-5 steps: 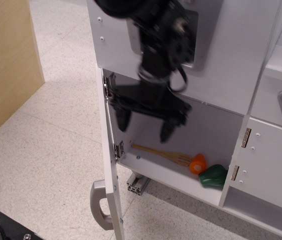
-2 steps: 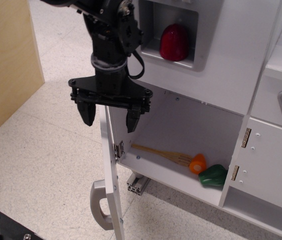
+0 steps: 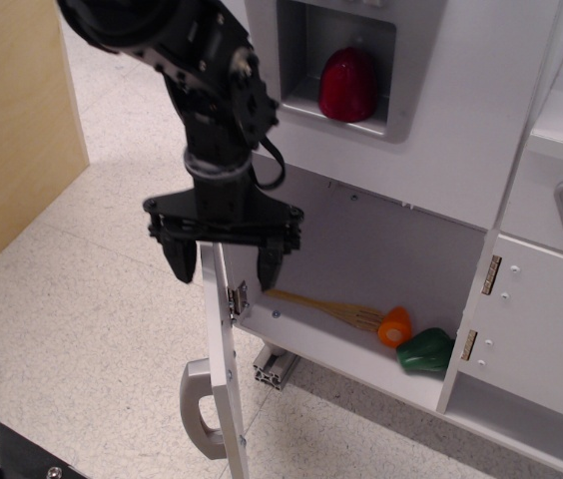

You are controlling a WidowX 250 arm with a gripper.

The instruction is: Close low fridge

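The low fridge (image 3: 381, 249) is a white compartment with a grey interior, standing open. Its flat white door (image 3: 224, 379) swings out toward me, seen edge-on, with a grey loop handle (image 3: 198, 411) on its outer face. My black gripper (image 3: 224, 267) is open and hangs over the door's top edge, one finger (image 3: 178, 259) on the outer side and one finger (image 3: 270, 267) on the inner side. It holds nothing.
Inside the fridge lie a wooden fork (image 3: 326, 307), an orange toy (image 3: 395, 326) and a green toy (image 3: 425, 350). A red object (image 3: 347, 84) sits in the upper niche. A wooden panel (image 3: 12, 120) stands at left. White cabinet doors (image 3: 541, 329) are at right.
The gripper moved left from in front of the fridge opening to the door's top edge, then dropped a little lower so its fingers straddle the door. The door has not moved.
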